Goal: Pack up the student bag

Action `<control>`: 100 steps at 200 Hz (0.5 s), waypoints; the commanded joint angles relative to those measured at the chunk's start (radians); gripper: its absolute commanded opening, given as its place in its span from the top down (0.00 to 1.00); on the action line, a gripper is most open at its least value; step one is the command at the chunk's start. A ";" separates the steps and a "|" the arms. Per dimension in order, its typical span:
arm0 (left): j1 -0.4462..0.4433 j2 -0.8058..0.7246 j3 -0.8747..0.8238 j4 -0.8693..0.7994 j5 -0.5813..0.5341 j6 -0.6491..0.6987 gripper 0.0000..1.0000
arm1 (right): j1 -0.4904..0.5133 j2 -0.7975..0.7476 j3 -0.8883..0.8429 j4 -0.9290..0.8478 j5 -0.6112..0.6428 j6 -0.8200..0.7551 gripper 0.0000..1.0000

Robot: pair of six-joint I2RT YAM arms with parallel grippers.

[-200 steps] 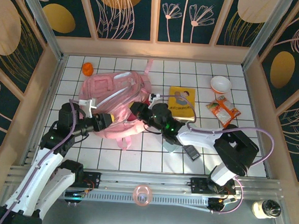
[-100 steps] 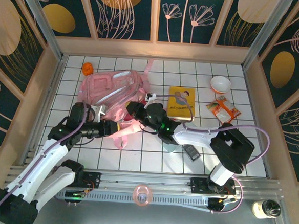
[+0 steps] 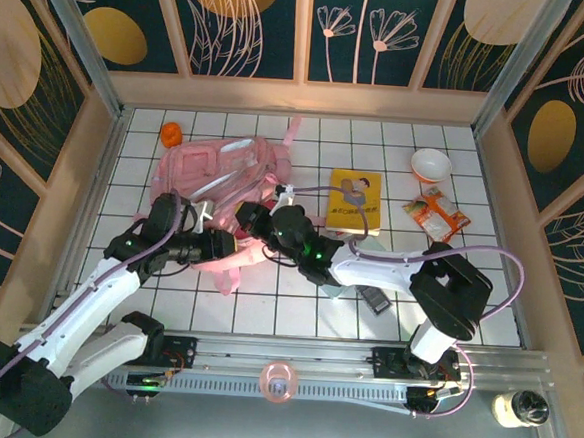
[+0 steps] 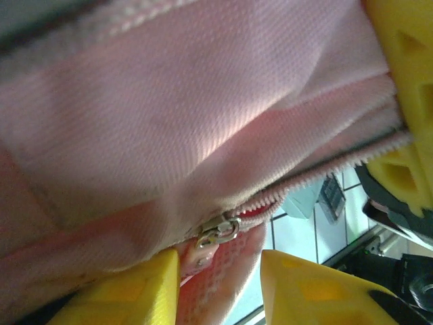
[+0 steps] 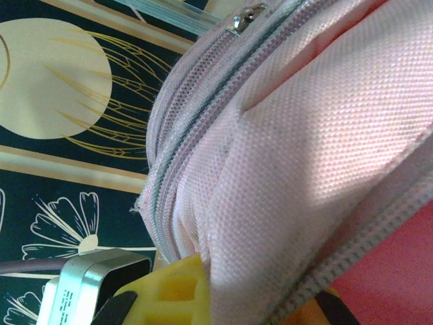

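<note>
While weighing this hold, place the student bag [image 3: 220,169] first: slumped on the far left of the white tiled counter [image 3: 286,304], top end toward the back wall, near edge lifted toward the arms. Reads as the opening step, with nothing visibly packed.

Find the left gripper [image 3: 224,246] at that near edge, narrowed on a fold of pink cloth just below a metal zipper pull [image 4: 218,232], yellow fingers [image 4: 128,292] either side of the fold; cannot judge how firmly pinched. Find the right gripper [image 3: 245,217] just beside it, a little farther in, closed onto the bag's rim with cloth draped over one yellow finger [image 5: 172,288]. Looks like a two-armed spread of the zip mouth, zip teeth [image 4: 325,175] already parted and a redder lining glimpsed inside.

Leave aside, well apart to the right, a yellow picture book [image 3: 354,200], an orange snack packet [image 3: 436,215] and a white bowl [image 3: 431,166]; nearer the arms, a dark keypad device [image 3: 375,298], perhaps a calculator; by the bag's far corner, a small orange object [image 3: 172,133].

Watch for slippage: soft cloth, thin fold, easily lost from either gripper if tugged too hard. Risks catching the zipper pull between the left fingers and jamming the zip rather than widening it. Risks dragging the whole limp bag across the tiles instead of opening it, being anchored by nothing. Mind too the closeness of the two grippers, liable to knock together on any crossing move
</note>
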 commanded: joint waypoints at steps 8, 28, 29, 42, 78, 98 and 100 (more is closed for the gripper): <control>-0.020 0.030 0.044 -0.070 -0.125 0.041 0.66 | 0.025 0.002 0.090 0.090 0.055 -0.004 1.00; -0.021 0.042 0.058 -0.124 -0.208 0.071 0.66 | 0.038 0.015 0.128 0.082 0.042 -0.007 1.00; -0.021 0.042 0.059 -0.127 -0.211 0.073 0.66 | 0.038 0.016 0.130 0.081 0.041 -0.009 1.00; -0.020 0.050 0.064 -0.153 -0.256 0.078 0.68 | 0.045 0.024 0.156 0.068 0.033 -0.018 1.00; -0.021 0.070 0.081 -0.162 -0.309 0.069 0.84 | 0.049 0.029 0.165 0.052 0.029 -0.028 1.00; -0.021 0.085 0.091 -0.155 -0.301 0.060 0.93 | 0.049 0.023 0.151 0.055 0.030 -0.027 1.00; -0.021 0.085 0.092 -0.155 -0.301 0.058 0.94 | 0.049 0.021 0.149 0.053 0.031 -0.028 1.00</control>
